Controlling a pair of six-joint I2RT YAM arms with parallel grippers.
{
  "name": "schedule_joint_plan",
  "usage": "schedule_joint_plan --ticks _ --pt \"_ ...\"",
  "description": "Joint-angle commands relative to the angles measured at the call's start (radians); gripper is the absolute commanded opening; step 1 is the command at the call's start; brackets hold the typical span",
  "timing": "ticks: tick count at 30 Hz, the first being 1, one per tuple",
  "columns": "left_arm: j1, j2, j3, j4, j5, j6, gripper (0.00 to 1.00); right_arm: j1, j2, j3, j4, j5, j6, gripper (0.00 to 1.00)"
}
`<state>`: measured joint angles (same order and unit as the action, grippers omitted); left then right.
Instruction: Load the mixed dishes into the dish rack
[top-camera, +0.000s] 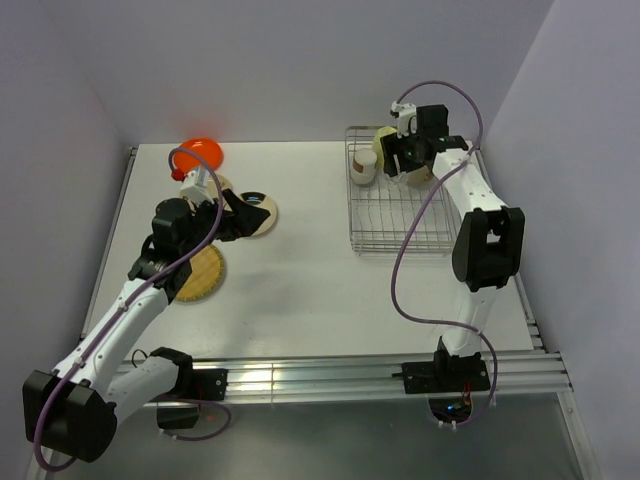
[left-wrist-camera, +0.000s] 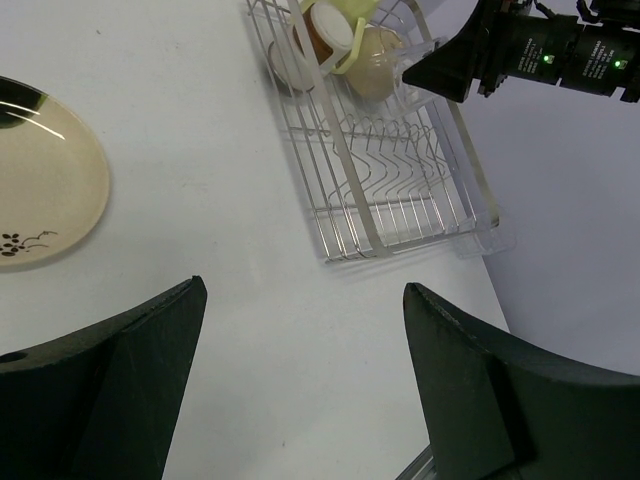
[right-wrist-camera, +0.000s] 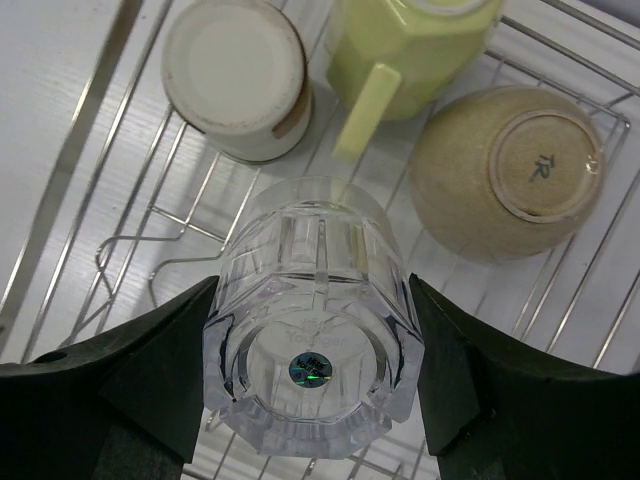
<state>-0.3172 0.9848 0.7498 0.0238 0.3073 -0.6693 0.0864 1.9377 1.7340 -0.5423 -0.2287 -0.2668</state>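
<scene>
Clear glass (right-wrist-camera: 310, 340) is your piece right now: it sits bottom-up, base toward the wrist camera, between the right jaws at the far end of the dish rack (top-camera: 400, 215). The right jaws stand fairly wide, yet each side meets a wall of the glass, so you are holding it. Whether its rim already rests on the wires cannot be told. Just beyond it in the rack are a mug (right-wrist-camera: 400, 45), a white cup (right-wrist-camera: 235, 75) and a beige bowl (right-wrist-camera: 505, 170), cup and bowl bottom-up. This looks like the placing step: your next move should be to settle the glass on bare wires clear of those three, then let go and lift straight out. The left jaws are spread wide and empty above the worktop (left-wrist-camera: 180, 120), near the cream plate (left-wrist-camera: 45, 180). The orange plate (top-camera: 200, 152) and woven plate (top-camera: 200, 272) are not yet loaded.
</scene>
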Motion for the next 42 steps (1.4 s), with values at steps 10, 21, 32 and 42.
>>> schedule_joint_plan --ticks 10,21,32,42 --pt "0.006 0.014 0.008 0.022 0.006 0.02 0.87 -0.033 0.072 0.09 0.022 0.055 -0.022 0.0" --pt "0.006 0.04 0.014 0.027 0.013 0.02 0.87 -0.031 0.181 0.163 0.016 0.084 -0.032 0.0" --pt "0.006 0.043 0.014 0.022 0.012 0.017 0.87 0.003 0.218 0.174 0.056 0.169 -0.035 0.01" --pt "0.007 0.028 0.0 0.013 0.004 0.019 0.87 0.003 0.21 0.174 0.084 0.219 -0.054 0.03"
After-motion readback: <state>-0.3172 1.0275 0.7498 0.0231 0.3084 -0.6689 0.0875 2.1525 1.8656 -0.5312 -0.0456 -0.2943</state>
